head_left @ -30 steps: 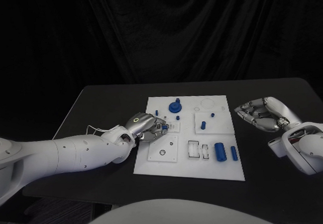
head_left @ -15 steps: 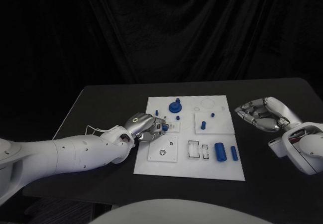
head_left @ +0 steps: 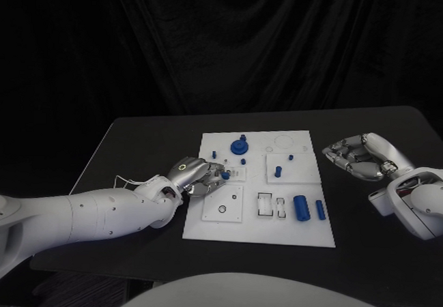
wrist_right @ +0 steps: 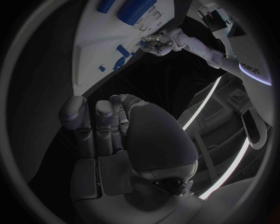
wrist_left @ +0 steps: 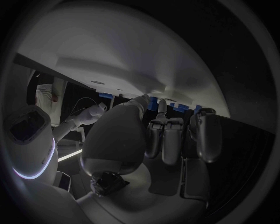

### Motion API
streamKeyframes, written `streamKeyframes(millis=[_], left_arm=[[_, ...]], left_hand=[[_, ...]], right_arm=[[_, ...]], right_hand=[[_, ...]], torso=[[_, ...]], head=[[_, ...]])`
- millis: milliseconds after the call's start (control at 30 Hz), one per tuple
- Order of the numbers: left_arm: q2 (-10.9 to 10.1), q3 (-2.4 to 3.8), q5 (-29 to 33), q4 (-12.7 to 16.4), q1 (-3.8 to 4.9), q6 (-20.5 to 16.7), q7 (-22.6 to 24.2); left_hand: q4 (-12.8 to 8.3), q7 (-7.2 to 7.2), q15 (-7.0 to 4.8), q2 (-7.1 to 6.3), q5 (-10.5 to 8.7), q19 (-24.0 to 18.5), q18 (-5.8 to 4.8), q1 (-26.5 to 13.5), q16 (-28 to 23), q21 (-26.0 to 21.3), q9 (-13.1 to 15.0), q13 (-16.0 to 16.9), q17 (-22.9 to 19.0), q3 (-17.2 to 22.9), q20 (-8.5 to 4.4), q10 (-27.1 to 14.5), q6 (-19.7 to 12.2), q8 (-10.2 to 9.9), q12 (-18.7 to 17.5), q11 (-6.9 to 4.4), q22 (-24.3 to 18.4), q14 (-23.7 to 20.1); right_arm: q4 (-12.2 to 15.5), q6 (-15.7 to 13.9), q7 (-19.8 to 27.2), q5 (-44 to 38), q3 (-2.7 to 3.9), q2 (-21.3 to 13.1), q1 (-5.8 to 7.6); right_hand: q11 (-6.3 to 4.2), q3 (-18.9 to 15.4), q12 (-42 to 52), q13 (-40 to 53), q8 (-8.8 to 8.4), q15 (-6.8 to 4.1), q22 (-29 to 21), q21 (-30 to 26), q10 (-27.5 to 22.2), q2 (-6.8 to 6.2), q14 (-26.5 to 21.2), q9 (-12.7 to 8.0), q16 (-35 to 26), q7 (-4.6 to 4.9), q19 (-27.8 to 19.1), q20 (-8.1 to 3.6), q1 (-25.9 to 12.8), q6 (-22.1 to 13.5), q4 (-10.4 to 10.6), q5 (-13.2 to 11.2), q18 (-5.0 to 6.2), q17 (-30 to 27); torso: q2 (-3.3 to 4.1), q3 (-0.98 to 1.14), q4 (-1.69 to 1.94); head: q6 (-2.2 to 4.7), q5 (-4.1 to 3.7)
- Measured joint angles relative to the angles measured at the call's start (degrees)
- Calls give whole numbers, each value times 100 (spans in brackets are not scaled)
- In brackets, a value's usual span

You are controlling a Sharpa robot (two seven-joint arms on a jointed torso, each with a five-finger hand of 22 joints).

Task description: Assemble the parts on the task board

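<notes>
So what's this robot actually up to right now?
It is fitting small blue parts onto a white task board. Its left hand is over the board's left side, pinching a small blue piece. Its right hand hovers above the black table beside the board, fingers curled, holding nothing. Other blue parts, like a thick cylinder, lie on the board.

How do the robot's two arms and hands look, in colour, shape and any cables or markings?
Both arms are thick, rounded and glossy white. The left arm carries a thin white cable near its wrist. Each ends in a silver metal hand with segmented fingers. The left hand has a small glowing ring on its back; the right hand has rounded silver knuckles. The left arm bears dark lettering, too small to read surely.
</notes>
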Motion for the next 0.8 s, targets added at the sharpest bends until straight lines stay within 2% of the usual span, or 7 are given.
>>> streamKeyframes(millis=[233, 367, 500, 633, 700, 767, 800], left_arm=[[-323, 122, -83, 501, 19, -182, -122], [-560, 163, -219, 865, 143, -252, -219], [-747, 185, -422, 1189, 366, -287, -339], [-916, 192, -759, 1472, 681, -279, -579], [-988, 197, -1024, 1565, 885, -222, -744], [-1035, 200, -1266, 1626, 1053, -104, -892], [-1062, 193, -1426, 1669, 1175, 28, -979]], left_hand=[[32, -10, 0, -5, 0, 2, 0, 5, 0, 1, -27, 0, 0, -32, 1, 0, -10, 22, 0, 0, 0, 0], [32, -10, 0, -28, 0, 42, -1, 28, 0, 81, -38, 0, 0, -32, 24, 0, -10, 22, 0, 0, 0, 0], [48, -10, 0, -28, 0, 64, 0, 28, 0, 90, -50, 0, 0, -48, 18, 0, -9, 22, 0, 0, 0, 0], [48, -10, 0, -23, -12, 64, 0, 77, 0, 115, -91, 0, 0, -48, 18, 0, -9, 22, 0, 0, 0, 0], [69, -10, 0, -27, -126, 106, 0, 138, 0, 143, -138, 0, 0, -45, 17, 0, -9, 22, 0, 0, -1, 0], [138, -41, 0, -22, -353, 126, -3, 142, 0, 203, -221, 0, 0, -4, -3, 0, -40, 22, 0, 0, -1, 0], [165, -55, 0, -9, -429, 126, -13, 155, 0, 255, -274, 0, 0, 22, -3, 0, -48, 22, 0, 0, -1, 0]], right_arm=[[0, 9, -14, 0, 0, 7, -1], [-10, 13, -22, 0, 0, 27, -1], [-18, 14, -27, 0, 0, 44, -1], [-36, 17, -33, 0, 0, 73, -1], [-45, 19, -37, 0, 0, 87, -1], [-50, 21, -41, 0, 0, 96, -1], [-54, 22, -44, 0, 0, 102, -1]], right_hand=[[0, 0, 0, 0, 0, 0, 0, 0, 0, 0, 0, 0, 0, 0, 0, 0, 0, 0, 0, 0, 0, 0], [0, 0, 0, -5, 0, 0, 0, 0, 0, 0, 0, -1, 0, 0, 0, 0, 0, 0, 0, 0, 0, 0], [0, 0, 0, -6, 0, 0, 0, 0, 0, 0, 0, -1, 0, 0, 0, 0, 0, 0, 0, 0, 0, 0], [0, 0, 0, -12, 0, 0, 4, 0, 0, 0, 0, 4, 0, 0, 0, 0, 0, 0, 0, -1, 0, -8], [0, 0, 0, -12, 0, 0, 4, 0, 0, 0, 0, 4, 0, 0, 0, 0, 0, 0, 0, -1, 0, -9], [0, 0, 0, -12, 0, 0, 4, 0, 0, 0, 0, 4, 0, 0, 0, 0, 0, 0, 0, -1, 0, -9], [0, 0, 0, -13, 0, 0, 4, 0, 0, 0, 0, 4, 0, 0, 0, 0, 0, 0, 0, -1, 0, -9]], torso=[[-1, -5, -3], [-2, -7, -2], [-3, -7, -2], [-7, -2, -7], [-8, 1, -8], [-8, 4, -12], [-8, 4, -14]], head=[[0, -30], [0, -38], [0, -41], [0, -22], [0, -20], [0, -16], [0, -14]])
